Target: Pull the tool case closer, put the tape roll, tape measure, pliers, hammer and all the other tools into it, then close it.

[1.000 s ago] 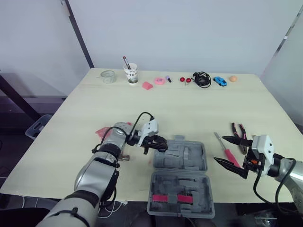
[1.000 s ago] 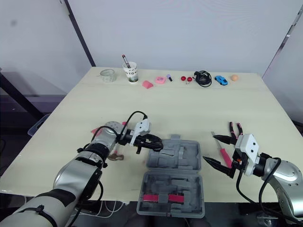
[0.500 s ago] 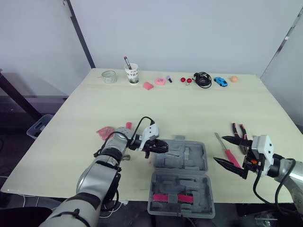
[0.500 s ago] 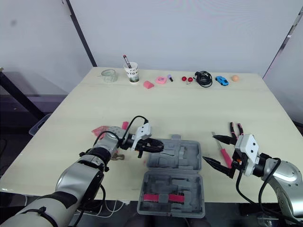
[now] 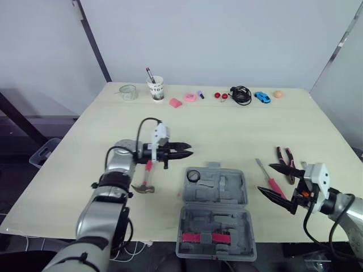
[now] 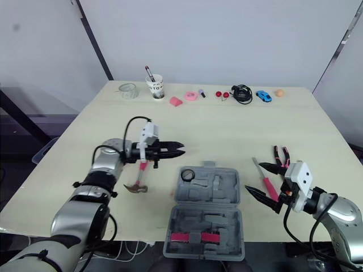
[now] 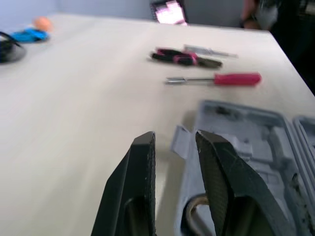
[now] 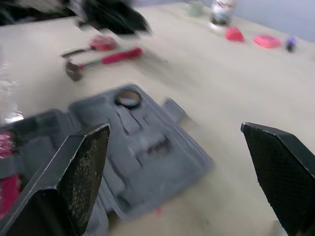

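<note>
Tape roll (image 5: 193, 175) lay inside the open tool case (image 5: 232, 194); left end effector (image 5: 189, 151) hovered released, right end effector (image 5: 264, 178) gaped wide.

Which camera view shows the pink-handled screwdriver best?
The left wrist view: the screwdriver lies side-on, its metal shaft and pink handle fully visible, beyond the open case. The eye views show it farther away, lying close to the right tool.
</note>
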